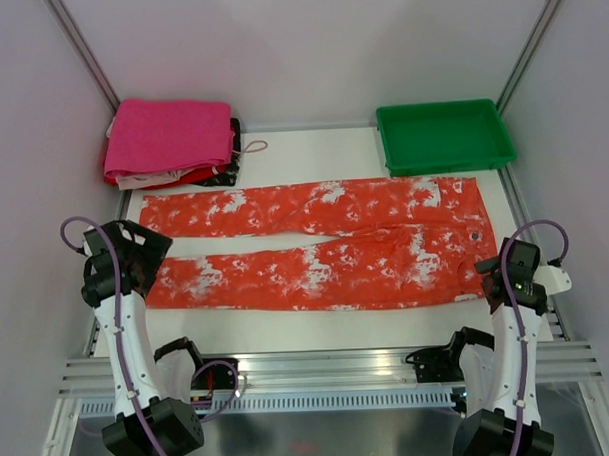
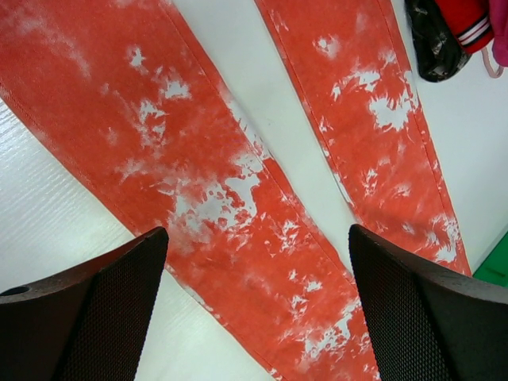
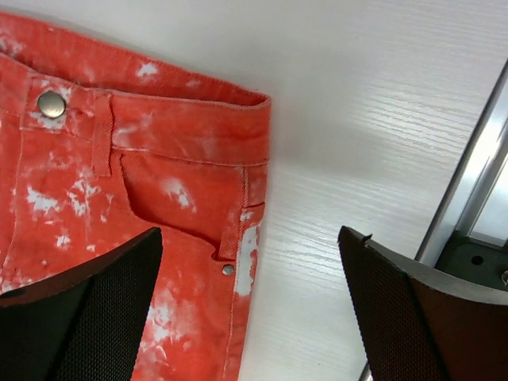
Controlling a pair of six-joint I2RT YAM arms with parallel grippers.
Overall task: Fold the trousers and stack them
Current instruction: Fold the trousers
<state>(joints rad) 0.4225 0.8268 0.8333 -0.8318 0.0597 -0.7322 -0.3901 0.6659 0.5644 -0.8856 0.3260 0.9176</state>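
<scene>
While the trousers (image 1: 315,246) lie flat mid-frame, we judge the first fold pending: left gripper (image 2: 258,317) and right gripper (image 3: 250,309), both agape and empty, must pinch the lower edge.

Got trousers (image 1: 315,246) flat across table (image 1: 308,328), waist right, legs left. Behind them: folded cloth stack (image 1: 171,141) left, tray (image 1: 443,135) right. Left gripper (image 2: 255,238) over near leg, right gripper (image 3: 250,238) over near waist corner.

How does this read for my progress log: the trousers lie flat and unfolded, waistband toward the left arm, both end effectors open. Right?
One detail is off: the waistband of the trousers lies toward the right arm, not the left, as the top external view shows. The rest holds: flat, unfolded, left end effector and right end effector open.
</scene>
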